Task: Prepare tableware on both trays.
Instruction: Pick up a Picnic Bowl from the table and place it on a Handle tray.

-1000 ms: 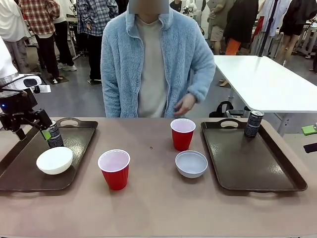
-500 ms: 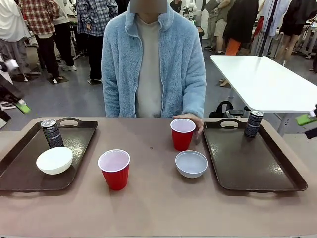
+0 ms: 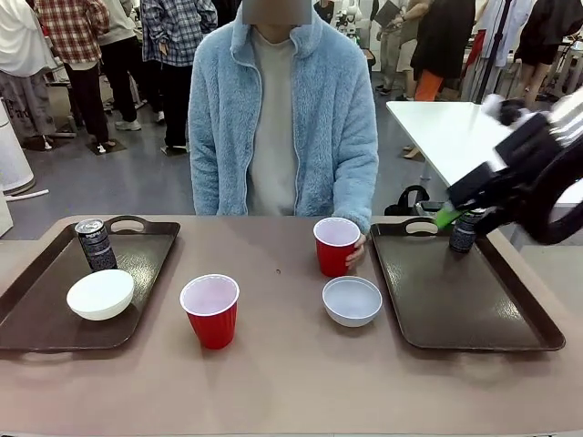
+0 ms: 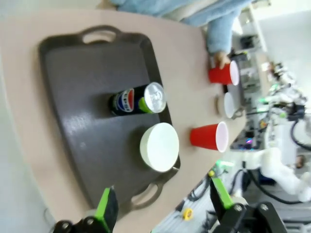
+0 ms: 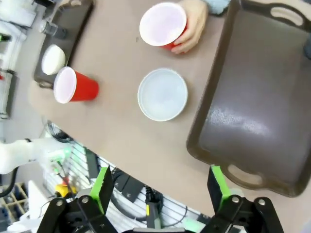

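The left gripper [image 4: 163, 204] hangs released and empty. Straight past its fingertips lies the left tray [image 4: 82, 87], with the white bowl [image 4: 159, 146] nearest the fingers and a dark can [image 4: 138, 99] standing just beyond it. The right gripper [image 5: 160, 187] is likewise spread, holding nothing. Ahead between its fingers the grey bowl [image 5: 163, 94] sits on the table [image 5: 121, 131]; the right tray [image 5: 262, 107] stretches past one finger, and a red cup [image 5: 80, 87] stands past the other. Farther on, a person's hand [image 5: 194, 24] touches the second red cup [image 5: 163, 24]. From the front, the second can [image 3: 466, 238] stands on the right tray just behind those fingers.
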